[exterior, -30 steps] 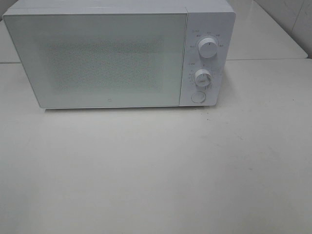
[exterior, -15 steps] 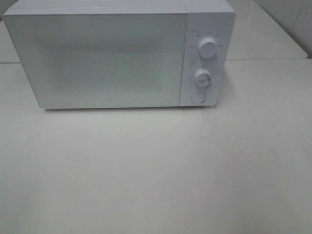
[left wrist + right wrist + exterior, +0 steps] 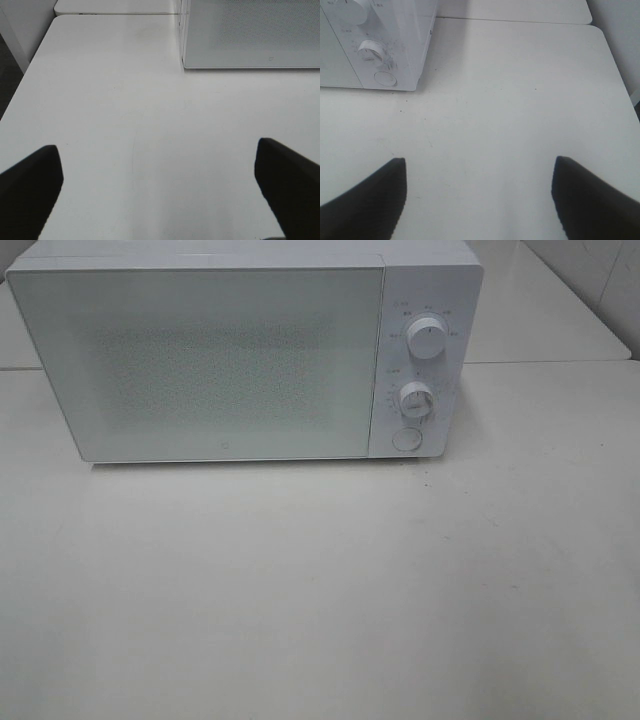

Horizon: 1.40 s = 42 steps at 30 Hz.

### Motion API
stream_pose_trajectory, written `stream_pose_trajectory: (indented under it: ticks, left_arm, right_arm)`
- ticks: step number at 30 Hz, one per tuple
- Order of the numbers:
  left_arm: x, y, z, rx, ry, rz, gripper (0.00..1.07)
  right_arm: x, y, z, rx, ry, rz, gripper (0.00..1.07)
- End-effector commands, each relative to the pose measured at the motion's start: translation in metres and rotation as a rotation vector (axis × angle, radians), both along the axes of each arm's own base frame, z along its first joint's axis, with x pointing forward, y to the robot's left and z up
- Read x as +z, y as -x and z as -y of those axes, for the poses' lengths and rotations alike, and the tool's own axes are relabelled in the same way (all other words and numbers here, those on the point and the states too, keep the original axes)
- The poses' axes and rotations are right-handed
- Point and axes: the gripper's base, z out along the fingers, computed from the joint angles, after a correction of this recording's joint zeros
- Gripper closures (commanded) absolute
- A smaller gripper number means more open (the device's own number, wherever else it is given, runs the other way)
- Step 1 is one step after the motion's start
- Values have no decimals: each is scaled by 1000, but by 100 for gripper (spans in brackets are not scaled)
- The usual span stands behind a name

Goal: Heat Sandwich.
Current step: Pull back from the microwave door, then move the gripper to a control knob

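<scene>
Left end effector (image 3: 157, 146), right end effector (image 3: 480, 161) spread wide; microwave door (image 3: 200, 360) shut.

The microwave (image 3: 240, 260) stands on the table (image 3: 320, 590), upper left to centre of the frame. Its door (image 3: 210, 365) is at left; at right, one knob (image 3: 427, 340) above another (image 3: 416, 400), a button (image 3: 406, 439) lowest. A second table (image 3: 540, 310) lies behind, upper right.

Matte black, blunt wedge-shaped fingers (image 3: 30, 190) on the left gripper (image 3: 157, 147) and right gripper (image 3: 479, 161) alike
</scene>
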Motion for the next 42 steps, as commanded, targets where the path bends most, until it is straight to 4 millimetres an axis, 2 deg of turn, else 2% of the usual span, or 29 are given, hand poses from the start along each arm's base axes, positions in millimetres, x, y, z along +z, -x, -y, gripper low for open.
stream_pose_trajectory:
  ticks: [1,20,25,35,42]
  left_arm:
    - [0,3,1,0,5,39,5]
    - [0,3,1,0,5,39,5]
    - [0,3,1,0,5,39,5]
    - [0,3,1,0,5,39,5]
    - [0,3,1,0,5,39,5]
  right_arm:
    - [2,-7,0,-2,-1,27,31]
    - [-12,-61,-7,34,-11,104,31]
    - [-33,-71,-9,52,-21,164,31]
    - [-53,-83,-12,72,-55,372,31]
    - [-65,-95,-10,57,-19,412,31]
